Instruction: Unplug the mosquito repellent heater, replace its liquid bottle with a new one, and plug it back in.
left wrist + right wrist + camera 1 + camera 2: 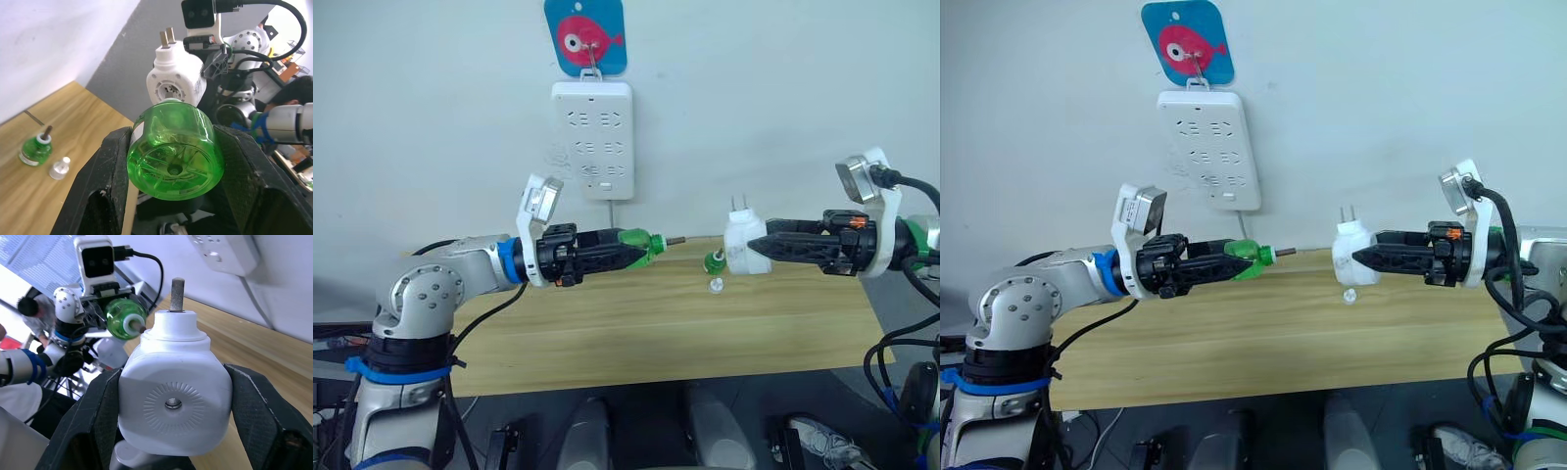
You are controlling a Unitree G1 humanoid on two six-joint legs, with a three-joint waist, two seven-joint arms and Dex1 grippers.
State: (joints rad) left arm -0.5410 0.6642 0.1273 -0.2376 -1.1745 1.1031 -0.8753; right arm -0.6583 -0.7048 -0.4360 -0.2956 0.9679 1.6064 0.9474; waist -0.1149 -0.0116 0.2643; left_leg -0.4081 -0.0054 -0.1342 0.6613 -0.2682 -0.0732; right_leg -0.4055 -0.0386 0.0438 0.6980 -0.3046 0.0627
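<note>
Over the wooden bench [607, 333] I'm sitting roughly halfway: right tool [756, 245] is clamping the unplugged mosquito repellent heater [744, 242] midair, left tool [641, 249] is gripping the new green bottle [639, 246], old bottle [714, 260] lying out, so inserting and replugging into the power strip [592, 140] remain.

You are looking at a light wooden table [636, 333] standing against the wall. A small green bottle [714, 261] is standing upright on it near the back edge, with a small white cap [716, 286] lying just beside it.
</note>
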